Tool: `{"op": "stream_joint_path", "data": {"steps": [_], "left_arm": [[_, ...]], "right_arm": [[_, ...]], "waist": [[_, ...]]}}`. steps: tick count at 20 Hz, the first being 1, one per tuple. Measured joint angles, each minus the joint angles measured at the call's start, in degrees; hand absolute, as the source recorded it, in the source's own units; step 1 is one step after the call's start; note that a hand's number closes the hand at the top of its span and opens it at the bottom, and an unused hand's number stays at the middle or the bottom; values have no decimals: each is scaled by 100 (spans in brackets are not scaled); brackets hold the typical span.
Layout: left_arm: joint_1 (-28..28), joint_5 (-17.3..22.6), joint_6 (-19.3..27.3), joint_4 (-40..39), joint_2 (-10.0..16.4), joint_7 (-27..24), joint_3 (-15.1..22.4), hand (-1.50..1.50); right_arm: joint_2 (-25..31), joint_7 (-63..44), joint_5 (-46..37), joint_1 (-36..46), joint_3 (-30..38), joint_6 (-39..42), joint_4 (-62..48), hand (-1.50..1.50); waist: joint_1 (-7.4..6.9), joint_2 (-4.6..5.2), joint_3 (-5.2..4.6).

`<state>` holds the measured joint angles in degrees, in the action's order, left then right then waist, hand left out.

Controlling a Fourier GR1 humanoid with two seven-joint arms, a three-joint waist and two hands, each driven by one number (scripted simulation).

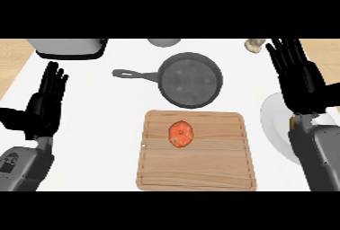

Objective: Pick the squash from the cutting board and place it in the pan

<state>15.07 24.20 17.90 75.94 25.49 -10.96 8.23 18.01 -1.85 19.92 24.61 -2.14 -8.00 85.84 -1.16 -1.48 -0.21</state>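
My right hand (299, 76) hung released, fingers straight. The squash (181, 134) lay left of it on the board (196, 179). Risk, I judged: the rounded squash might roll from my grasp short of the pan (192, 81).

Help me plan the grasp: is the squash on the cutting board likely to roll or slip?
The squash looks oval and rounded, so it may roll sideways if nudged. Its skin looks smooth, so possibly slippery.

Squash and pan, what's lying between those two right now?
In the head view, only bare cutting board separates the squash from the pan; no other object lies there.
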Motion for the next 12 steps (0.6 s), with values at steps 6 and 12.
{"op": "stream_joint_path", "data": {"steps": [6, 12], "left_arm": [[-289, -440, 117, -297, 598, 841, 152, 0], [-654, -558, 130, -638, 812, 1215, 252, 0]], "right_arm": [[-771, 230, -669, 226, -815, -477, 78, -150], [-866, 593, -1643, -373, -529, -2024, -154, 150]], "waist": [[-18, 118, 23], [271, 150, 1]]}}
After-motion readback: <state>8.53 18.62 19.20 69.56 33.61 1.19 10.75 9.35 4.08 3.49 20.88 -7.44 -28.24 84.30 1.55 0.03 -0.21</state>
